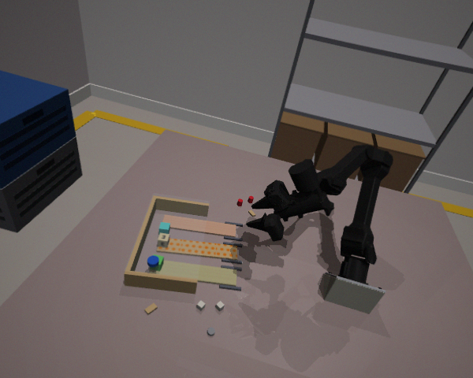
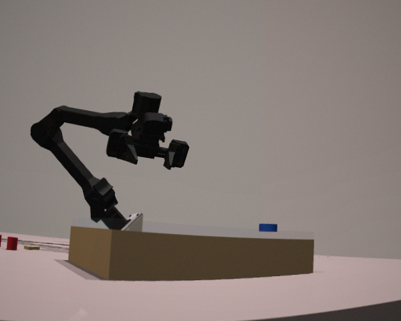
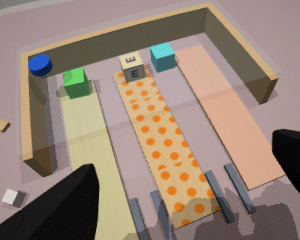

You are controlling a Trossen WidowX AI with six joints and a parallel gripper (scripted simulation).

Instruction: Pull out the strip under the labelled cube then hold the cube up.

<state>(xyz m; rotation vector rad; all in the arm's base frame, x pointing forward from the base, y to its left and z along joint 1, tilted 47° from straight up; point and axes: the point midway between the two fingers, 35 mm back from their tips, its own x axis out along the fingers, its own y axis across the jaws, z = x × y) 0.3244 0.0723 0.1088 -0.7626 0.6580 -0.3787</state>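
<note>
The labelled cube (image 1: 163,240) (image 3: 133,67), beige with dark letters, rests on the far end of the orange-dotted strip (image 1: 204,248) (image 3: 162,142). A cyan cube (image 1: 164,227) (image 3: 163,57) is beside it, near the salmon strip (image 1: 199,224) (image 3: 225,115). A green cube (image 1: 159,262) (image 3: 76,83) stands at the far end of the pale yellow strip (image 1: 216,274) (image 3: 92,145). My gripper (image 1: 249,216) (image 2: 154,166) is open and empty, high above the table beyond the strips' near ends; its two fingers show at the lower edges of the wrist view.
A wooden wall (image 1: 141,238) (image 2: 211,257) (image 3: 117,37) encloses the cubes on three sides, with a clear cover over it. A blue disc (image 1: 153,261) (image 2: 267,227) (image 3: 40,65) sits on top. Dark rails (image 1: 232,261) (image 3: 219,196) flank the strips' near ends. Red cylinders (image 1: 240,201) (image 2: 11,243) stand behind.
</note>
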